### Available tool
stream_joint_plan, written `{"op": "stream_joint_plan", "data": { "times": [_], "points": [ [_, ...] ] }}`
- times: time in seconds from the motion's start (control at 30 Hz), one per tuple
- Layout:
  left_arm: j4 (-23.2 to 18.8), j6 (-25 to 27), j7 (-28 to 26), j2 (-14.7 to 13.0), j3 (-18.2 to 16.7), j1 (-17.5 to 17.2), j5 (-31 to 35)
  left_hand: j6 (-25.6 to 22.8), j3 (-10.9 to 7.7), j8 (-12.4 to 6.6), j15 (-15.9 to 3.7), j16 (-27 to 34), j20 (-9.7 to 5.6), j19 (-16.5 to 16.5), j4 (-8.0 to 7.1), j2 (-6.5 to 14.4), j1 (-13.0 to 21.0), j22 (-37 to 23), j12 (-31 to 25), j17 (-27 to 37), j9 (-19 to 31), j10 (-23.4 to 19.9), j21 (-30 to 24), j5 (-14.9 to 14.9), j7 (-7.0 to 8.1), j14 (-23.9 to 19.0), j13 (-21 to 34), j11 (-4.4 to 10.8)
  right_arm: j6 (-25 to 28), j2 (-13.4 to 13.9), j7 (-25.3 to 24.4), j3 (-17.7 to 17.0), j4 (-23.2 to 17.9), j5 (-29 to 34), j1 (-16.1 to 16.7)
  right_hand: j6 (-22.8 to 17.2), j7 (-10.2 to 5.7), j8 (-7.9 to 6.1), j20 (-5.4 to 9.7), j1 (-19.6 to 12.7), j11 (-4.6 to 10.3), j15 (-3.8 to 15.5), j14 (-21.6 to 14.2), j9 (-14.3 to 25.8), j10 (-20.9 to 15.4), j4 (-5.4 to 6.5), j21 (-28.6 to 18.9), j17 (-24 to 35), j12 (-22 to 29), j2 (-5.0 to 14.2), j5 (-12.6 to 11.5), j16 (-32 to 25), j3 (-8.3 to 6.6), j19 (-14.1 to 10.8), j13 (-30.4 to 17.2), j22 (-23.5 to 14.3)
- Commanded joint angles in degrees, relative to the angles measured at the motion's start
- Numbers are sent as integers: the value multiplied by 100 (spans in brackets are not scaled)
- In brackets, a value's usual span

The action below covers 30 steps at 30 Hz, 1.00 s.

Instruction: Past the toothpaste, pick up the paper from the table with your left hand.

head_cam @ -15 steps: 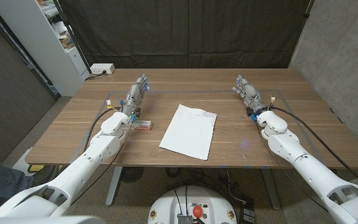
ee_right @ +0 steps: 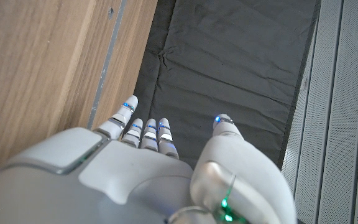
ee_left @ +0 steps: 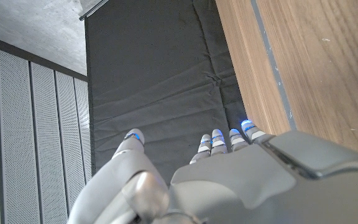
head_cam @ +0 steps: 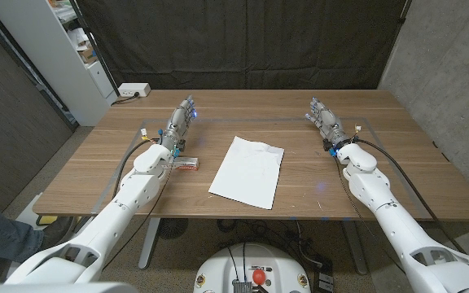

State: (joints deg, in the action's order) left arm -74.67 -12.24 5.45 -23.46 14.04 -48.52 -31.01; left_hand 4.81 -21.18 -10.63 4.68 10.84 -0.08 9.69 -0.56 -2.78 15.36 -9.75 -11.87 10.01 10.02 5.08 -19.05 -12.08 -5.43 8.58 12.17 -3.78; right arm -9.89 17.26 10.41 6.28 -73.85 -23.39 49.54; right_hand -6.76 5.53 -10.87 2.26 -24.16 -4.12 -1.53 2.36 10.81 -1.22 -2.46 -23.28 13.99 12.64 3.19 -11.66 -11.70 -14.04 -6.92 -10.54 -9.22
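Nothing on the table has shifted since the earlier frame; only the arms' lower sections near the bottom corners sit slightly differently.

Left hand (head_cam: 179,122): extended along the table's left side, fingers straight and close together, holding nothing.

Toothpaste (head_cam: 186,164): small tube lying beside the left wrist, between that arm and the sheet.

Paper (head_cam: 248,171): white sheet, flat at the table's (head_cam: 316,207) centre, untouched, well apart from both hands.

Right hand (head_cam: 322,120): extended on the right side, fingers straight, narrow, empty.

Progress: judged not begun. The reach past the toothpaste, the grasp and the lift all remain.
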Motion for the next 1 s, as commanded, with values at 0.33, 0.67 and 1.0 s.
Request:
{"op": "stream_joint_plan", "data": {
  "times": [0.33,0.67,1.0],
  "points": [
    [-74,154,357,317,-414,-69,457,-12,-55,-32,27,13,54,205,36,49,74,-27,-16,33,20,47,40,-11,-44,29,-17,-21,261,-646,331,-746,-103,753,57,-47,5,-43,6,-3,-52,11,45,20,-39,-19,46,3,-5,15,-30,-42,-8,-44,-13,-24],
    [-205,128,505,316,-431,-113,566,-28,-63,-35,29,15,63,193,47,77,89,-28,-19,33,21,36,58,-2,-49,19,-28,-13,297,-716,310,-809,-190,821,107,-56,2,-47,2,7,-53,8,26,19,-56,-22,70,-4,-12,29,-27,-52,-2,-54,-14,-25],
    [-302,113,608,290,-427,-154,644,-53,-69,-38,33,19,77,169,64,101,106,-30,-28,34,21,10,79,11,-46,-3,-43,-20,321,-721,256,-847,-312,842,173,-66,-6,-50,-5,13,-53,2,21,18,-65,-29,96,-13,-22,38,-24,-54,5,-64,-16,-26]
  ]
}}
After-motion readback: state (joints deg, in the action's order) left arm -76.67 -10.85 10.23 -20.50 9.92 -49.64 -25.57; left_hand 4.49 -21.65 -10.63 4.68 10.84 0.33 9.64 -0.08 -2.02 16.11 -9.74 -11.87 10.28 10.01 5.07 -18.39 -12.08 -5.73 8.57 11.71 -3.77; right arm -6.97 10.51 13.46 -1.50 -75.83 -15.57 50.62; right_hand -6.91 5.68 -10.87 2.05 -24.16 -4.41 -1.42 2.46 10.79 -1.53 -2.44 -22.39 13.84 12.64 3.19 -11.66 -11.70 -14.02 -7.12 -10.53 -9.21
